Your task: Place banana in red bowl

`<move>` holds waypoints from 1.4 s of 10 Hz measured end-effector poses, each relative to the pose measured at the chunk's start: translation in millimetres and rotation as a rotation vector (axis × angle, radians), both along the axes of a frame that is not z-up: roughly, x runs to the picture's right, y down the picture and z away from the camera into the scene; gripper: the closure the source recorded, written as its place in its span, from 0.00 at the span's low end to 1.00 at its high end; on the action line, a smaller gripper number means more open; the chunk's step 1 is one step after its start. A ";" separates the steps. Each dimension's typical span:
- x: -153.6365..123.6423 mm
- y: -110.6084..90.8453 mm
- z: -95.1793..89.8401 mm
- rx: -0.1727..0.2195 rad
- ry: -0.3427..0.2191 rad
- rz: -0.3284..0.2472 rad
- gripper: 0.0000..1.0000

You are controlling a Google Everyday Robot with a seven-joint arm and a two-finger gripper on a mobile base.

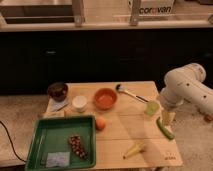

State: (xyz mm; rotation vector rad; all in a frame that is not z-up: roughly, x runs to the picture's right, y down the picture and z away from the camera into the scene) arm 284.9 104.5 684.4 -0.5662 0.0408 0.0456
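The banana (134,149) is seen lying on the wooden table (125,131), at about 5 o'clock from the red bowl (105,98) and well apart from it. The gripper (168,117) is held at the table's 3 o'clock edge, near a green vegetable (165,128). Whether it is open or closed cannot be told.

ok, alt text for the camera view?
Small pale-yellow toy banana lies near the front edge of the light wooden table, apart from the round orange-red bowl farther back. The white arm's claw hangs at the right edge beside a green elongated vegetable.
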 end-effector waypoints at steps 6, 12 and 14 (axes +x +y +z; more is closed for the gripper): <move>-12.5 24.0 -5.5 -0.013 -0.027 -0.026 0.20; -37.5 61.7 -4.8 -0.040 -0.078 -0.073 0.20; -41.9 69.2 -4.5 -0.046 -0.086 -0.074 0.20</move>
